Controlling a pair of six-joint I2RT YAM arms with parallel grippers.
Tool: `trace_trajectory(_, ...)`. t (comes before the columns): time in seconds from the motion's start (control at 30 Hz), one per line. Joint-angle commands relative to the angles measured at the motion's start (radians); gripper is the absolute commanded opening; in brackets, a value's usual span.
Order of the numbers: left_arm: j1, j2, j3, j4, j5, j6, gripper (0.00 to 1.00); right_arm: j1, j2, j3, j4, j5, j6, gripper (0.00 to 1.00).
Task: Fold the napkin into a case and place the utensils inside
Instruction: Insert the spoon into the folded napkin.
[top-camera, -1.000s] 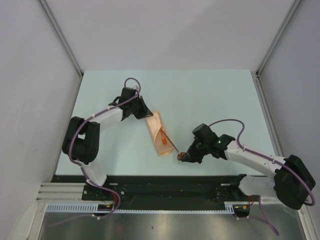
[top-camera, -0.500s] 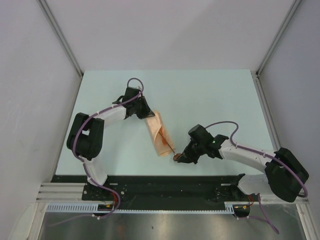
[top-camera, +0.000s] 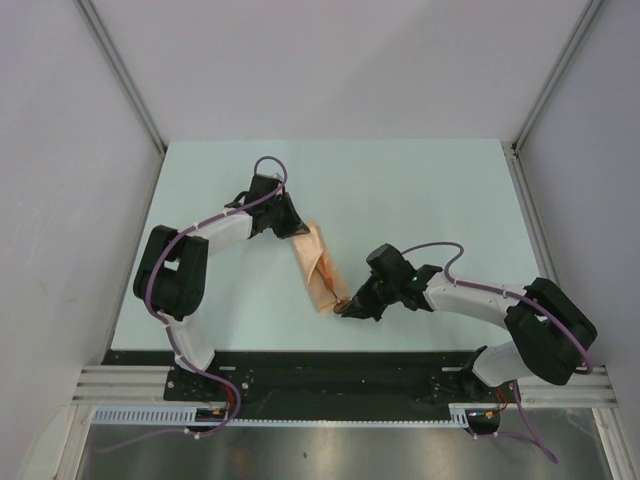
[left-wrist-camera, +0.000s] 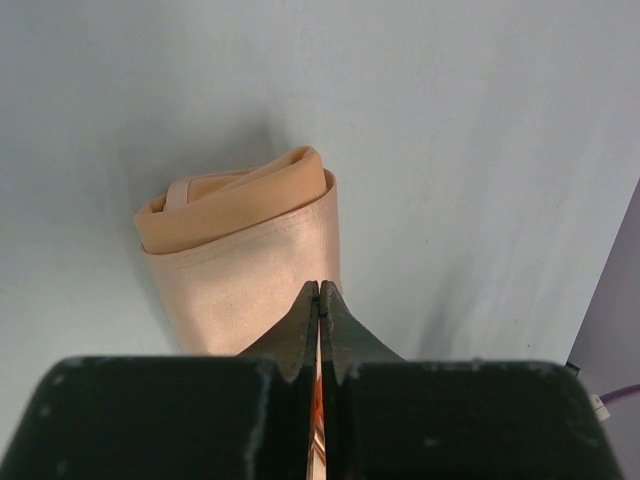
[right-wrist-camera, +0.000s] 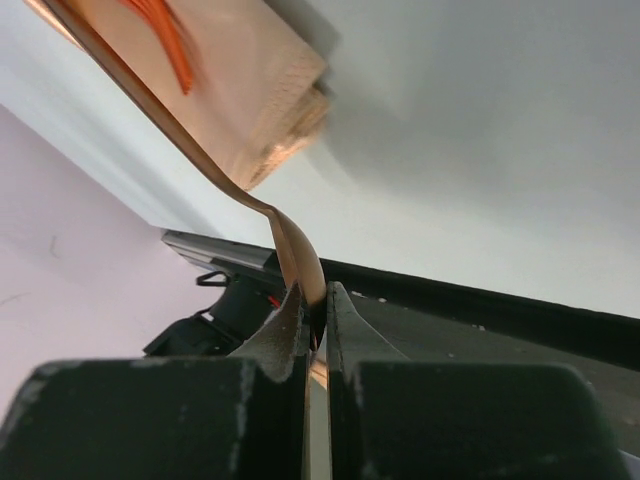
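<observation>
Cloth first: the narrow folded peach-orange cloth case (top-camera: 318, 268) lies on the pale blue-green table (top-camera: 420, 200), stretched between your two pincers. The left pincer (left-wrist-camera: 319, 295) is pinched fully together on one end of it, with the pocket running out ahead of its tips. The right pincer (right-wrist-camera: 316, 292) is clamped tight on the bowl end of a thin reddish-brown wood-like spoon (right-wrist-camera: 292, 245), which reaches up and ahead of its tips to the case's other end. I cannot tell whether the tip is inside.

Your risk is that tip catching on a fold. Pushing then would crumple or drag the pocket, perhaps out of the left pincer. The spoon's bowl could also swivel in the jaws.

The overhead view gives you the line-up of arms and case. Only the right wrist view shows the handle's bend. Only the left wrist view shows the layered, rolled-over cloth end.
</observation>
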Motion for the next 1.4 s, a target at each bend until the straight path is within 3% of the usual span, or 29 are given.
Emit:
trace_trajectory(0.0,-0.004,-0.001,0.024,-0.004,-0.006,0.003,0.0,0.004,0.029,0.058,0.095,-0.009,0.065,0.0)
trace_trajectory(0.77,-0.004,-0.006,0.012,0.005,0.011,0.005,0.0,0.001,0.161,0.099,0.252,0.003,0.177,0.0)
trace_trajectory(1.37,-0.004,-0.01,0.012,0.01,0.026,0.0,0.0,-0.024,0.288,0.171,0.353,-0.014,0.171,0.08)
